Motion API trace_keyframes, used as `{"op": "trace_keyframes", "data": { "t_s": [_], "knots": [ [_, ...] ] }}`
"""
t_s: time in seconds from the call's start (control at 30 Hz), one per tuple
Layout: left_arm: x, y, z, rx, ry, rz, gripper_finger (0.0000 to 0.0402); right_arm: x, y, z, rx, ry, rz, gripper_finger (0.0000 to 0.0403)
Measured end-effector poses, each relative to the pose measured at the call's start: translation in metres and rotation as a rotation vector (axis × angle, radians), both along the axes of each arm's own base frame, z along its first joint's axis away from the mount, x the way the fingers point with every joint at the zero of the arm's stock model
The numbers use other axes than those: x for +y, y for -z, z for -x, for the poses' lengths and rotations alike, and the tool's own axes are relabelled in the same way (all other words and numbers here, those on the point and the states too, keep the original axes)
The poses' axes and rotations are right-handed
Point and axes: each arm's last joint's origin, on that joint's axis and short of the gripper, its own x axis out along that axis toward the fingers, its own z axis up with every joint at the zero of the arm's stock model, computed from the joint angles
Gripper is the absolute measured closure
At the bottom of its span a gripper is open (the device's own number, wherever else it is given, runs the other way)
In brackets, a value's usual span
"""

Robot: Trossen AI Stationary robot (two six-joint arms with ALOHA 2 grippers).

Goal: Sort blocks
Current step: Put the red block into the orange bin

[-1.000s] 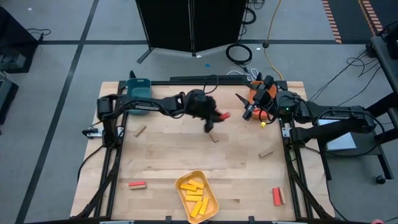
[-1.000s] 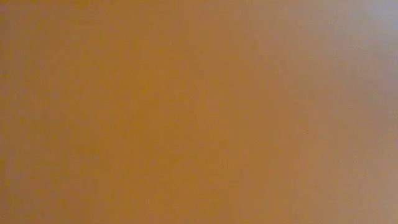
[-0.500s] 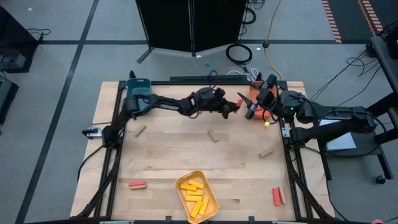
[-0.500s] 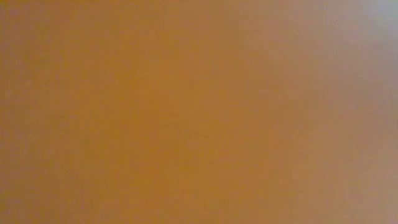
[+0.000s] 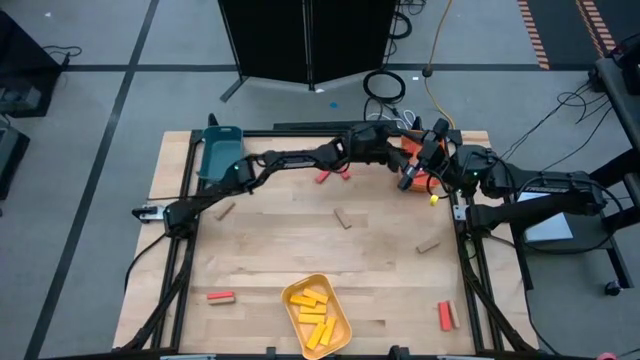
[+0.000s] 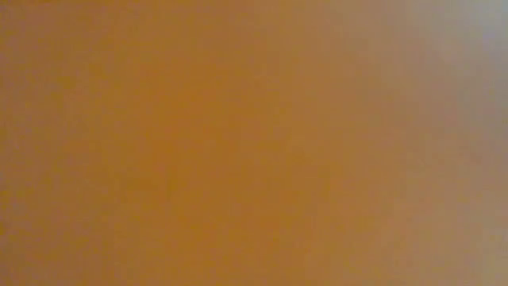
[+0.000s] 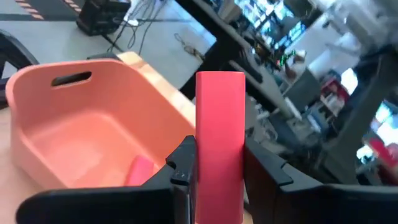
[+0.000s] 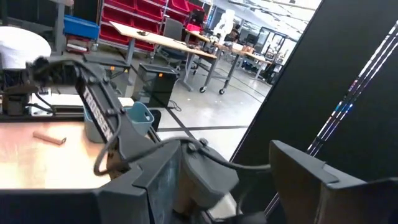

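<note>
The left gripper (image 7: pixel 217 171) is clamping a red block (image 7: pixel 219 140) upright between its fingers and holding it just short of the orange tray (image 7: pixel 93 130) at the table's far right corner, where another red block (image 7: pixel 140 169) is already lying. The delivery step is in hand; the next move likely calls for carrying the block over the rim before letting go (the low view is showing nothing). The right gripper (image 5: pixel 408 180) is waiting beside the tray, jaws standing apart and empty.
</note>
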Motion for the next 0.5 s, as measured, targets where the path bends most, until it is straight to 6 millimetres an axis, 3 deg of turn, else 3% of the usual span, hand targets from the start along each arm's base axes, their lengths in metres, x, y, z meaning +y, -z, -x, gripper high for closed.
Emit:
{"op": "trace_keyframes", "data": {
  "t_s": [0.17,0.37,0.5],
  "knots": [
    [0.008,0.01,-0.009,-0.105,-0.084,0.101,0.0322,0.0,-0.002,0.0,-0.017,0.0,0.002,0.0195],
    [0.026,0.018,-0.005,-0.115,-0.185,0.181,0.0322,0.0,-0.008,0.0,-0.082,0.0,0.007,0.0195],
    [0.024,0.019,-0.006,-0.095,-0.189,0.199,0.0322,0.0,-0.01,0.0,-0.113,0.0,0.008,0.0195]
  ]
}}
